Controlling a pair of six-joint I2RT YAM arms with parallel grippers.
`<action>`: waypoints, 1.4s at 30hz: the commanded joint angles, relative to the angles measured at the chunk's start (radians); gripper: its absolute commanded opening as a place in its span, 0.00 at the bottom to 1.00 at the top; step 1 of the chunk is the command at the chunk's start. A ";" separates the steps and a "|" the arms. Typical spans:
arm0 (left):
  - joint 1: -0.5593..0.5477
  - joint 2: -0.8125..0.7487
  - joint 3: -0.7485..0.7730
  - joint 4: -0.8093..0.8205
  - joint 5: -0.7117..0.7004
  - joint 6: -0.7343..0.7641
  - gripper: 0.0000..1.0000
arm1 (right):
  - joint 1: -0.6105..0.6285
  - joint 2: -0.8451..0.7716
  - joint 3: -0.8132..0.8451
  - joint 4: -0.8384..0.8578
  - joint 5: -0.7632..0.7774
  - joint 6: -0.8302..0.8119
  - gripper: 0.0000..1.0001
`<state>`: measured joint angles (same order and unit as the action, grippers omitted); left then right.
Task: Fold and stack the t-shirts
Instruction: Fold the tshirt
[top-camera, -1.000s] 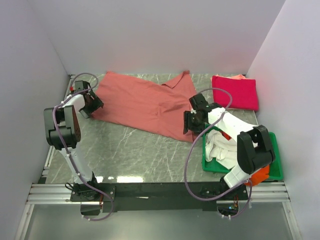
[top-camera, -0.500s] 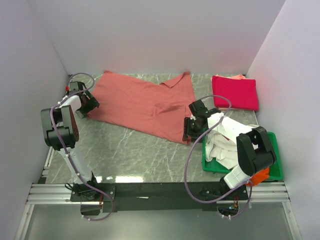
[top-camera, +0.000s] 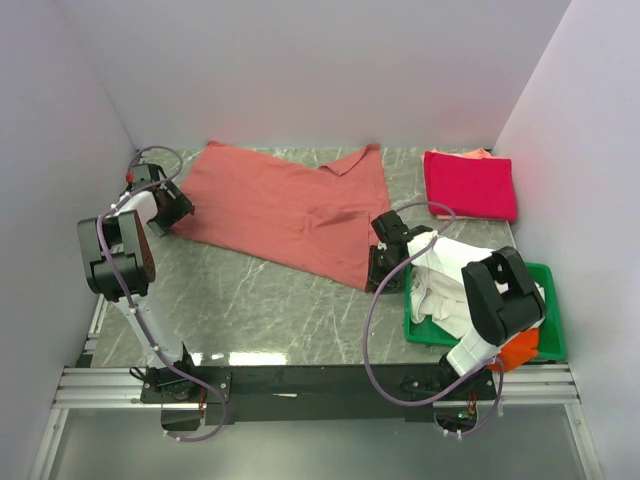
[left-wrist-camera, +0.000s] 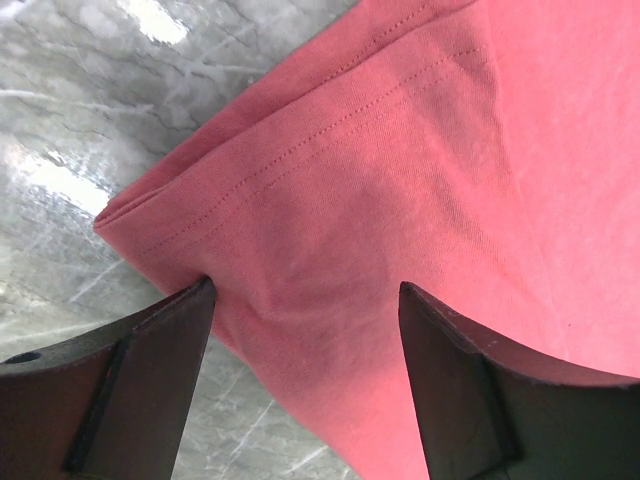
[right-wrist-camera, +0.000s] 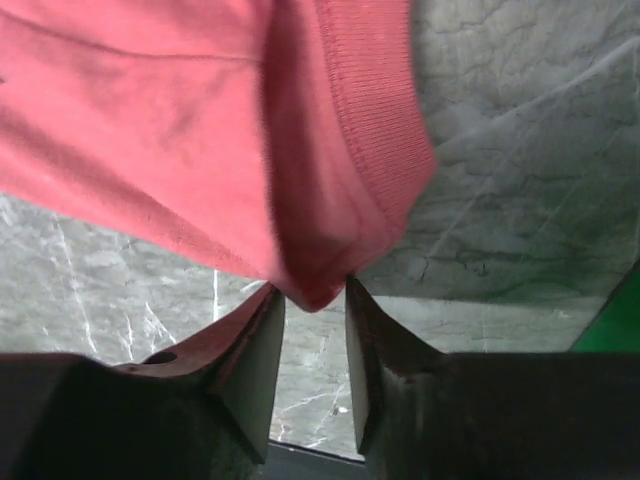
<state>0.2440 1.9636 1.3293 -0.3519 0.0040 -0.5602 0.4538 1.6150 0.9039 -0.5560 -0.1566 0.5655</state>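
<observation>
The large salmon-red t-shirt (top-camera: 290, 210) lies spread across the back of the marble table. My left gripper (top-camera: 172, 213) is at its left hem corner. In the left wrist view the left gripper (left-wrist-camera: 305, 290) is wide open, with the shirt (left-wrist-camera: 400, 200) lying between the fingers. My right gripper (top-camera: 380, 268) is at the shirt's front right corner. In the right wrist view the right gripper (right-wrist-camera: 312, 292) is closing on a bunched fold of the shirt (right-wrist-camera: 150, 130) at the fingertips. A folded crimson-pink t-shirt (top-camera: 470, 185) lies at the back right.
A green tray (top-camera: 550, 320) at the right front holds crumpled white t-shirts (top-camera: 445, 280) and an orange one (top-camera: 515, 352). An orange edge (top-camera: 485, 153) shows under the crimson-pink shirt. White walls enclose the table on three sides.
My left gripper has moved slightly left at the shirt's left edge. My right gripper has moved forward and left onto the shirt's front right corner. The shirt has shifted slightly left.
</observation>
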 joint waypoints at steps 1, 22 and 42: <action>0.021 0.061 0.001 -0.035 -0.032 0.031 0.81 | 0.009 0.012 0.000 0.037 0.038 0.037 0.36; 0.028 0.003 -0.044 -0.075 -0.194 0.068 0.82 | 0.026 0.095 0.035 -0.097 0.017 0.001 0.00; 0.061 -0.296 -0.323 -0.134 -0.211 0.022 0.85 | 0.157 -0.134 -0.181 -0.216 -0.020 0.074 0.00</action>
<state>0.2836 1.7306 1.0328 -0.4133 -0.2169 -0.5182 0.5896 1.5177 0.7742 -0.6384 -0.2173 0.6254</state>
